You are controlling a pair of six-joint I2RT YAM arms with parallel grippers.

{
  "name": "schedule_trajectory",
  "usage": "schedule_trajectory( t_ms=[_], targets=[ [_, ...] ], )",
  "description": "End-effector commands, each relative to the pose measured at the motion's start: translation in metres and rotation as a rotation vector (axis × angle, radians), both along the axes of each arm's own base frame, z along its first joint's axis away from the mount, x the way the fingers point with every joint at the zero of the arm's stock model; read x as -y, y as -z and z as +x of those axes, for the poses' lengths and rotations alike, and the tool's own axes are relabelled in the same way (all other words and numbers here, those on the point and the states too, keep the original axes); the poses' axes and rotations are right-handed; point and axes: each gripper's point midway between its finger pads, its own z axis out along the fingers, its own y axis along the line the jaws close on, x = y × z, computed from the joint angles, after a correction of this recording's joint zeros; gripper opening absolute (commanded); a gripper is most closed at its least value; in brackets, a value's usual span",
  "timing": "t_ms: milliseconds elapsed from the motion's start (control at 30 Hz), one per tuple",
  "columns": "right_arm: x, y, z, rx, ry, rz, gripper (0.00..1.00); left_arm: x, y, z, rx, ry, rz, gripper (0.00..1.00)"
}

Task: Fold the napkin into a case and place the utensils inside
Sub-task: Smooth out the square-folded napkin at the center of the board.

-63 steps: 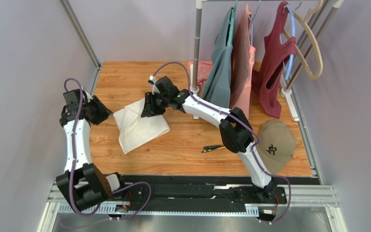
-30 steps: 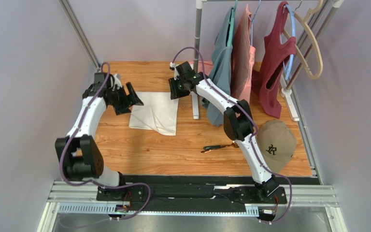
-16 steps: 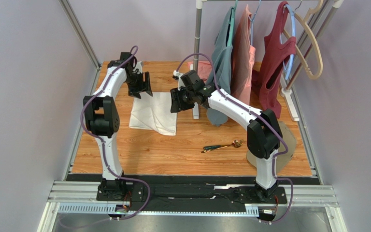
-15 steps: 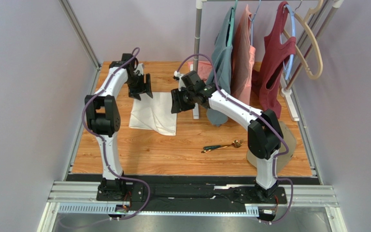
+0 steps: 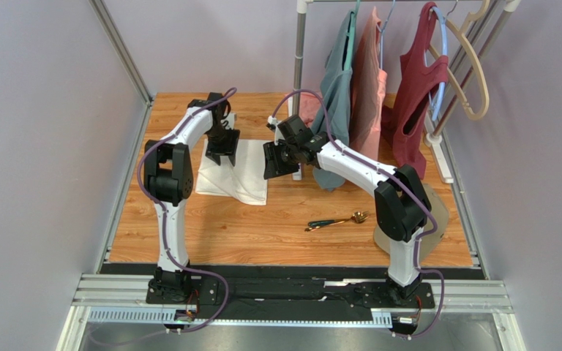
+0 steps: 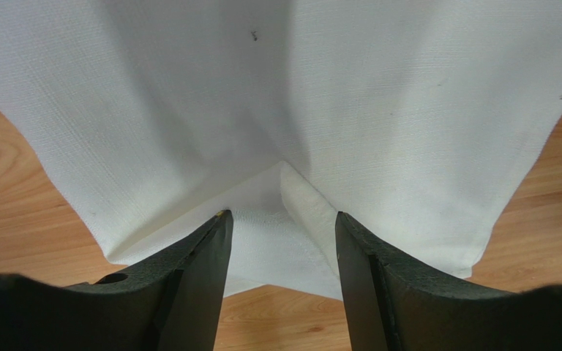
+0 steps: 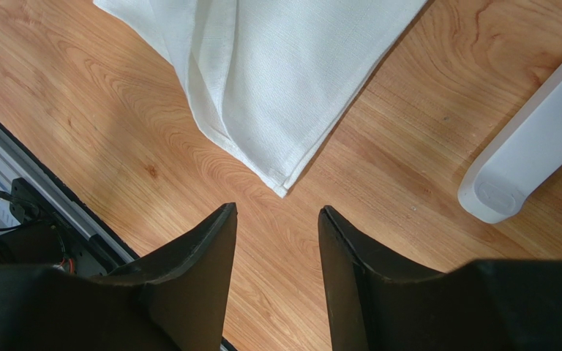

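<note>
The white napkin (image 5: 244, 172) lies folded on the wooden table (image 5: 262, 227), in the far left part. My left gripper (image 5: 220, 158) hovers over its far left corner, open and empty. In the left wrist view the napkin (image 6: 379, 110) fills the frame and a raised fold corner sits between the open fingers (image 6: 203, 270). My right gripper (image 5: 274, 168) is open and empty at the napkin's right edge. In the right wrist view a napkin corner (image 7: 276, 88) lies just ahead of the fingers (image 7: 196, 270). The utensils (image 5: 333, 221), dark handles and gold heads, lie on the table to the right.
A clothes rack post (image 5: 297, 80) stands just behind my right gripper; its white foot shows in the right wrist view (image 7: 533, 153). Shirts (image 5: 357, 88) hang at the back right. A tan cap (image 5: 437, 212) lies partly hidden behind my right arm.
My left gripper has swung from the left side to the far edge and then onto the napkin's far left corner. My right gripper moved to the right. The napkin was spread flatter.
</note>
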Motion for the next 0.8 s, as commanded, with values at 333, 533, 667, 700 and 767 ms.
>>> schedule_trajectory(
  t_ms=[333,533,667,700,767],
  targets=[
    [-0.008,-0.026,0.003,0.063,-0.006,0.077,0.49,-0.013,-0.022,0.006,0.078,-0.004,0.059,0.42],
    [-0.015,-0.025,0.003,0.052,-0.012,0.094,0.49,-0.024,-0.039,-0.015,0.119,-0.037,0.088,0.29],
    [-0.021,-0.023,0.002,0.044,-0.02,0.1,0.49,-0.027,-0.036,-0.051,0.115,-0.117,0.076,0.26],
    [-0.023,-0.021,0.003,0.034,-0.021,0.102,0.49,-0.037,-0.048,-0.055,0.158,-0.157,0.114,0.25],
    [-0.028,-0.018,0.002,0.015,-0.023,0.112,0.49,-0.043,-0.041,-0.077,0.129,-0.233,0.127,0.25]
  ],
)
